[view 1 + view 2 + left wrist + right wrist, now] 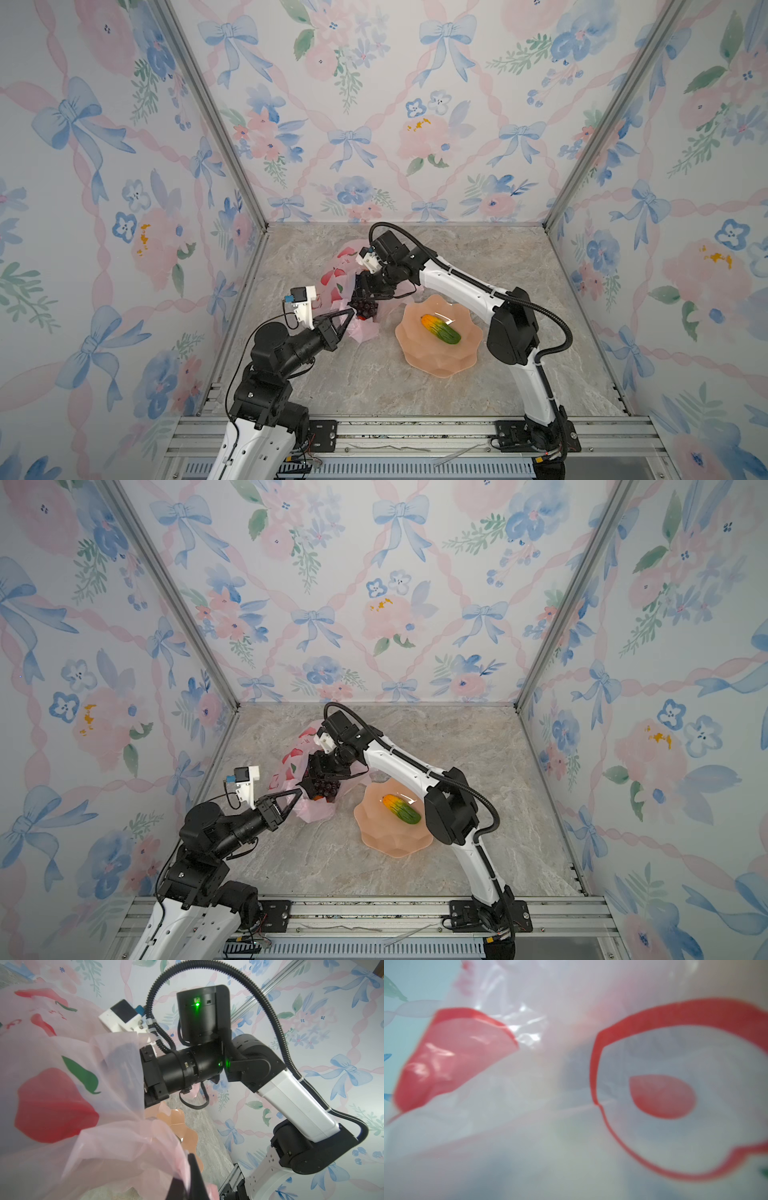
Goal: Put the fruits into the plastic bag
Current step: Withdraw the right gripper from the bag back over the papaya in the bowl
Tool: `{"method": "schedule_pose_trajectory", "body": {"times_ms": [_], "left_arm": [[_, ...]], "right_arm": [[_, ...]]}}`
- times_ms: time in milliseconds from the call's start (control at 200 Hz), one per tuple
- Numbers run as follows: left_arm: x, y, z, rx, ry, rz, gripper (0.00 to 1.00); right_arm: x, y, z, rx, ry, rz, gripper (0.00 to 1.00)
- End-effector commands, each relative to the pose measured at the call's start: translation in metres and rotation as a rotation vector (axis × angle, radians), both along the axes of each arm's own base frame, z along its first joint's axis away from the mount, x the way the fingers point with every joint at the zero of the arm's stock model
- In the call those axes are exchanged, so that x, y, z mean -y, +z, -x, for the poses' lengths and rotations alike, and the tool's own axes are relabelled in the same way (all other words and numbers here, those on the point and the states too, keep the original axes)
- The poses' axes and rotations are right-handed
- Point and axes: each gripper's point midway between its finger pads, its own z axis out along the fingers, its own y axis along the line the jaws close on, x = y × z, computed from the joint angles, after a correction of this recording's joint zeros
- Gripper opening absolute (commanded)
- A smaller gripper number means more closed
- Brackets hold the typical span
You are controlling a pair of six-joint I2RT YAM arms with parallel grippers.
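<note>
The plastic bag (332, 279) lies crumpled on the worktop (374, 382), left of centre, with its mouth at the near end. The grape bunch (365, 308) sits just inside that mouth. The papaya (440, 328) lies in the bowl (436, 362) beside the bag, not yet bagged.

Claw states:
- My left claw (351, 314) is pressed together on the bag's near rim, pinching the film and propping the mouth.
- My right claw (366, 296) is sunk into the mouth, directly above the grapes. Film and its own body hide the jaws, so I cannot tell whether they are spread or gripping.

Hazards, as I judge them:
1. Snag. Film drapes around my right wrist, and that camera shows only blurred pink plastic. Pulling out at an angle could drag the bag along and strip it from the left pinch.
2. Spill. The grapes rest near the lip. If the left pinch slips or sags, the mouth drops and they may roll onto the worktop.
3. Contact. Both claws work close together, so a sideways exit risks striking the left one.
4. Collapse. A mouth that folds shut would block the papaya.
</note>
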Motion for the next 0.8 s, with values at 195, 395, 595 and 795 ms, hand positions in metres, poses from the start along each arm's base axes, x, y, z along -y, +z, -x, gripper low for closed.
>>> {"method": "schedule_pose_trajectory", "body": {"times_ms": [195, 395, 595, 795], "left_arm": [[-0.003, -0.002, -0.006, -0.017, 0.03, -0.005, 0.0], [-0.003, -0.002, -0.007, -0.019, 0.033, -0.003, 0.0], [-0.004, -0.002, -0.007, -0.018, 0.037, -0.003, 0.0], [-0.003, -0.003, -0.008, -0.019, 0.036, -0.009, 0.0]], "right_arm": [[0.032, 0.05, 0.02, 0.115, 0.03, 0.026, 0.88], [0.049, 0.091, 0.029, 0.187, 0.028, -0.007, 0.88], [0.078, 0.124, 0.04, 0.257, 0.007, -0.022, 0.88], [0.134, 0.14, 0.041, 0.323, -0.085, 0.003, 0.88]]}}
